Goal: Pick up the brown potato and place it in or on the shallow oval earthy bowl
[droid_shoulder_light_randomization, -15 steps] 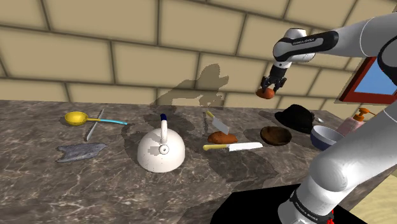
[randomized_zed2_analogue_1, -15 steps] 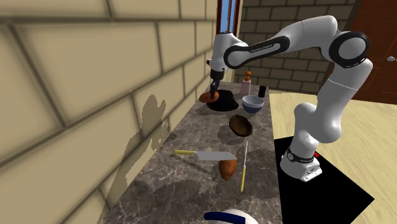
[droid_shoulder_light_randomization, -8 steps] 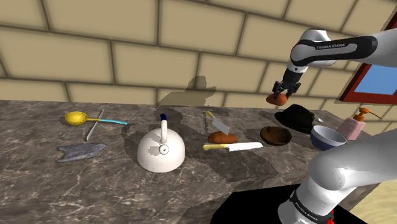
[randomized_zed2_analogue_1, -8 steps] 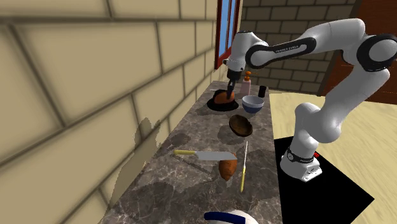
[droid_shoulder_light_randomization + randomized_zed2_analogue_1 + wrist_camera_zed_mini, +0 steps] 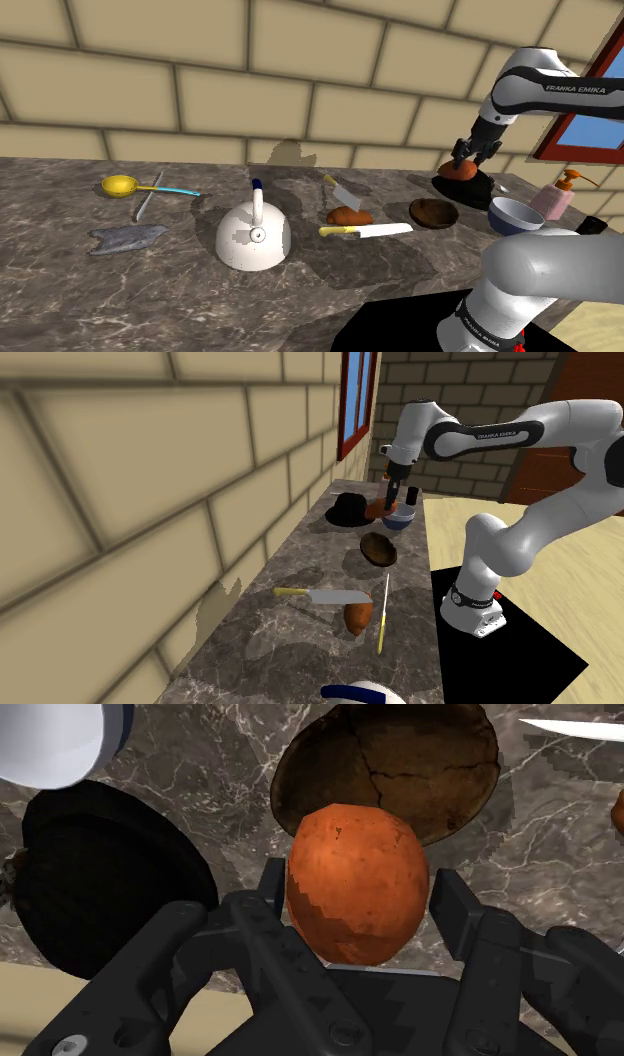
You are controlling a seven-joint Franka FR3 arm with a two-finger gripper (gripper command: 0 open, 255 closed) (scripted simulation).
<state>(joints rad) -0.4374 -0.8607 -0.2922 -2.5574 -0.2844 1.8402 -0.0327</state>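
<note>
While the black gripper [image 5: 357, 909] is in sight in the shoulder view, the wrist view shows the grasp closer: its two fingers [image 5: 452, 909] clasp the orange-brown potato [image 5: 357, 884] from either side, and the tuber hangs above the marble counter [image 5: 180, 290]. From that camera the potato covers the near rim of the cracked brown oval bowl [image 5: 400, 759], a black hat [image 5: 110, 889] lies beside it, and a white bowl with a blue rim [image 5: 55, 739] is cut off at the frame's corner. In the shoulder view the potato [image 5: 460, 170] sits against the hat [image 5: 468, 190], so how high it hangs over the hat is hard to judge; the arm's near link [image 5: 545, 265] covers the white bowl's [image 5: 513, 213] lower part. A white kettle [image 5: 365, 694] is clipped by the second exterior view's lower edge. Counted on the counter: two bowls, the brown one [image 5: 433, 212] among them; two potatoes, the second [image 5: 349, 216] lying loose; two knives, a long yellow-handled one [image 5: 365, 230] and a short cleaver [image 5: 338, 190]; one hat; one kettle; one pink soap bottle [image 5: 560, 195].
</note>
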